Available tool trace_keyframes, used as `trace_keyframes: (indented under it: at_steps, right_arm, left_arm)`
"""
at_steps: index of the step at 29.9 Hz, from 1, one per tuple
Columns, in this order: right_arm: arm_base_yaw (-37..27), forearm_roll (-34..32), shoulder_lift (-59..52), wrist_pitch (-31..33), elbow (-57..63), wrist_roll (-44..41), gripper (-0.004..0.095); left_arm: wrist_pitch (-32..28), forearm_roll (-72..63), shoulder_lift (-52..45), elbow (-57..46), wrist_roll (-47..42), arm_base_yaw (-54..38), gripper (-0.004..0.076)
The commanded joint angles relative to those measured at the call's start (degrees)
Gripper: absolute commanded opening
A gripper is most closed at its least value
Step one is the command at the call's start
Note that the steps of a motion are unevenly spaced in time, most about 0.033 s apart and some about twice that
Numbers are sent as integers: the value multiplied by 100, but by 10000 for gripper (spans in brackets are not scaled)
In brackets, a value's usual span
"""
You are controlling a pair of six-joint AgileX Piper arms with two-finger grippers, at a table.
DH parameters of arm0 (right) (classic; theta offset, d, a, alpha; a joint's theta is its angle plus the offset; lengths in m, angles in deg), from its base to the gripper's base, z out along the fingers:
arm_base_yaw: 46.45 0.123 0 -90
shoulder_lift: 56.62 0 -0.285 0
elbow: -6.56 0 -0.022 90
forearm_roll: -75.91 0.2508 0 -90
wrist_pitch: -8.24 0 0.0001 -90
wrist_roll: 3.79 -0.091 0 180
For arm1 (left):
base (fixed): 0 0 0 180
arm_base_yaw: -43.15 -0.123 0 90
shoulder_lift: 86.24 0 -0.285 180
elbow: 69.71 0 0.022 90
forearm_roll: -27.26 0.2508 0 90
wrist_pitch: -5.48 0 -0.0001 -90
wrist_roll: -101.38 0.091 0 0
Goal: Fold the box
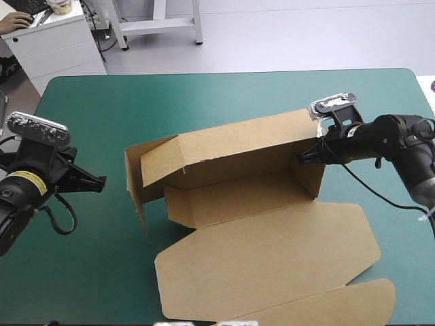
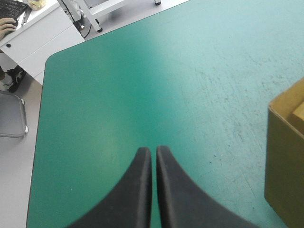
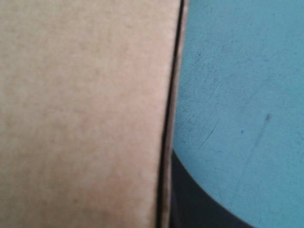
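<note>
Pinching one raised wall, the right gripper (image 1: 303,157) holds the matte brown box (image 1: 272,244).

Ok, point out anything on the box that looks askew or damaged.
No damage shows. The box is half-formed: its left end wall stands angled outward, untucked, while the right gripper pinches the right end wall.

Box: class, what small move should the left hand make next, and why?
Probably ease the left hand toward the box to brace its raised left wall: that hand is shut, clear of the board, while the right hand pinches the right wall.
</note>
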Motion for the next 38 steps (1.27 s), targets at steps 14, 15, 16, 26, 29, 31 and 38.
trace_keyframes:
  at_steps: [14,15,16,26,29,31,38]
  right_arm:
    - [-6,17,1378,1100,-638,-49,-15]
    - [-6,29,1487,1024,-713,-59,-15]
    - [-6,72,1622,944,-826,-78,-15]
    - [-6,531,2575,757,-2068,-17,170]
    - [-6,648,2667,721,-2339,-3,385]
    - [-6,684,2677,684,-2469,10,536]
    - [-17,604,2293,847,-2781,10,745]
  left_arm:
    - [-428,285,-43,153,-71,-18,13]
    - [-443,285,-43,153,-71,-18,13]
    - [-457,273,-43,153,-71,-18,13]
    - [-492,252,-43,140,-71,-18,13]
    - [-479,252,-43,140,-82,-18,11]
    - [-447,240,-43,140,-82,-18,11]
    - [-408,228,-43,140,-90,-18,10]
